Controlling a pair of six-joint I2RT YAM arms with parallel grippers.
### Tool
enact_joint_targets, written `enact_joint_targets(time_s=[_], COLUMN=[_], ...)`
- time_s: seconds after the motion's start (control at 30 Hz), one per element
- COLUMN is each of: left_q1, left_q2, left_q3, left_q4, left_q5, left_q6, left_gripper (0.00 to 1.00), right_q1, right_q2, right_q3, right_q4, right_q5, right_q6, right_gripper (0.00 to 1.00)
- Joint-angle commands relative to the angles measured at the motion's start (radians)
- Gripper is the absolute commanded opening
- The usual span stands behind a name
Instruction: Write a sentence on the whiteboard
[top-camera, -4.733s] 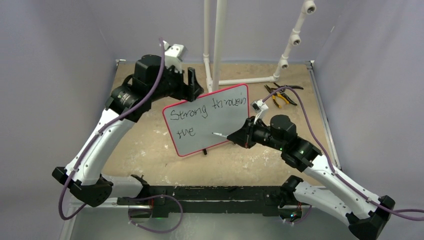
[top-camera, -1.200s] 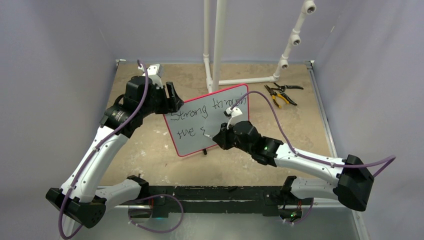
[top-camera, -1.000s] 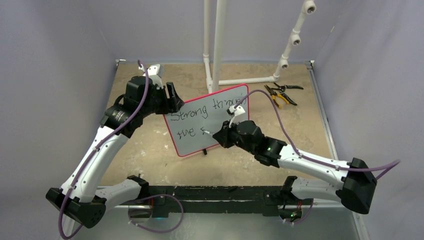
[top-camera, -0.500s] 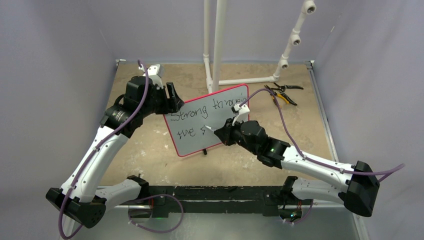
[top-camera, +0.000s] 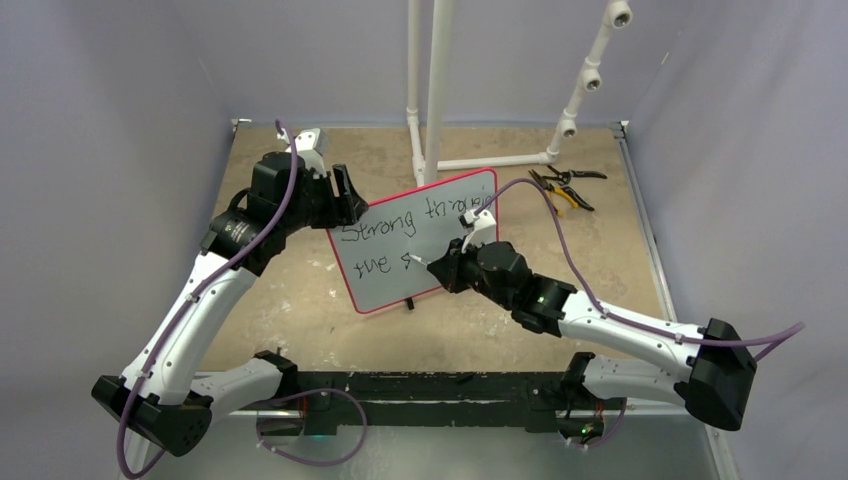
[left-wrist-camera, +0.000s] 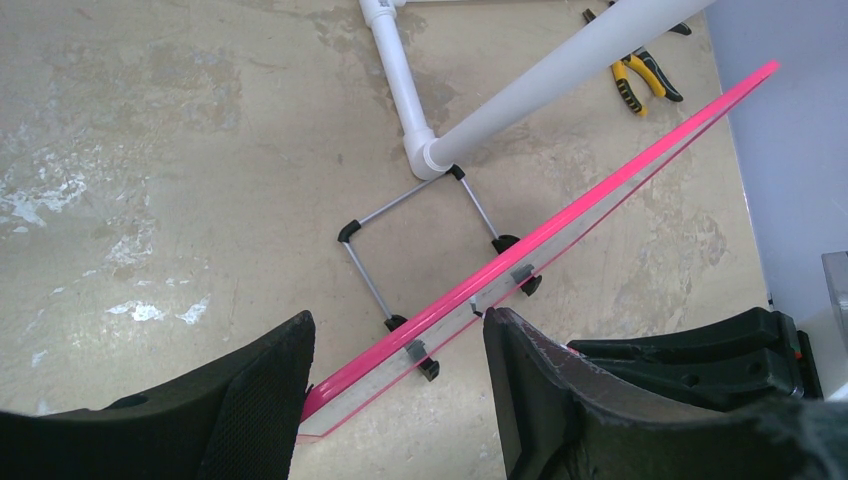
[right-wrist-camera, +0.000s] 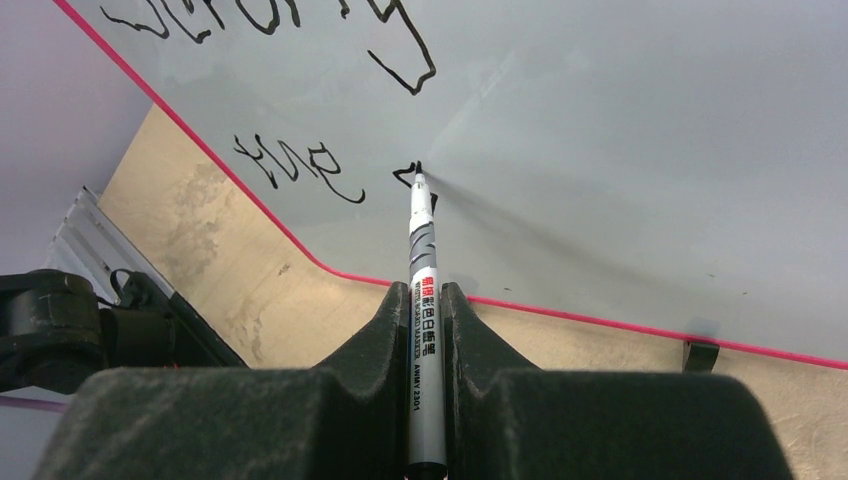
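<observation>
The whiteboard (top-camera: 430, 250) stands tilted mid-table, red-bordered, on small black feet. The sentence (top-camera: 400, 222) on it reads "Strong through" on top and "the s" below. My right gripper (top-camera: 447, 268) is shut on a grey marker (top-camera: 420, 261), whose tip touches the board just after the "s". In the right wrist view the marker (right-wrist-camera: 423, 270) sits between the fingers (right-wrist-camera: 375, 330) with its tip on a fresh black stroke on the whiteboard (right-wrist-camera: 620, 150). My left gripper (top-camera: 345, 195) is open and straddles the board's upper left edge (left-wrist-camera: 560, 225), fingers (left-wrist-camera: 265, 400) wide apart.
A white PVC pipe frame (top-camera: 437, 90) stands behind the board, with a branched pipe (top-camera: 585, 80) at the back right. Pliers and cutters (top-camera: 560, 190) lie at the back right. The board's wire stand (left-wrist-camera: 420, 215) rests on the tan table behind it.
The right arm brought the marker left along the lower line and an "s" now follows "the". The left arm shifted left along the board's top edge. In the last half second the marker barely moved.
</observation>
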Motion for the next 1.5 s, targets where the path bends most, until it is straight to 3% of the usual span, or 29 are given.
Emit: enact_joint_targets(time_s=[0.0, 0.4, 0.77, 1.47], left_q1=[-0.001, -0.001, -0.001, -0.001], left_q2=[-0.002, -0.009, -0.018, -0.032], left_q3=[-0.003, -0.007, -0.011, -0.012], left_q4=[0.002, 0.001, -0.006, -0.016], left_q5=[0.033, 0.033, 0.031, 0.029], left_q6=[-0.017, -0.019, -0.019, -0.022], left_gripper=[0.62, 0.62, 0.62, 0.62], right_q1=[-0.002, -0.002, 0.004, 0.004], right_q2=[0.003, -0.064, -0.135, -0.035], right_q3=[0.019, 0.006, -0.035, 0.004], right_q4=[-0.012, -0.097, 0.067, -0.022], right_q5=[0.052, 0.165, 0.014, 0.074], right_q6=[0.012, 0.082, -0.026, 0.019], right_gripper=[0.0, 0.0, 0.0, 0.0])
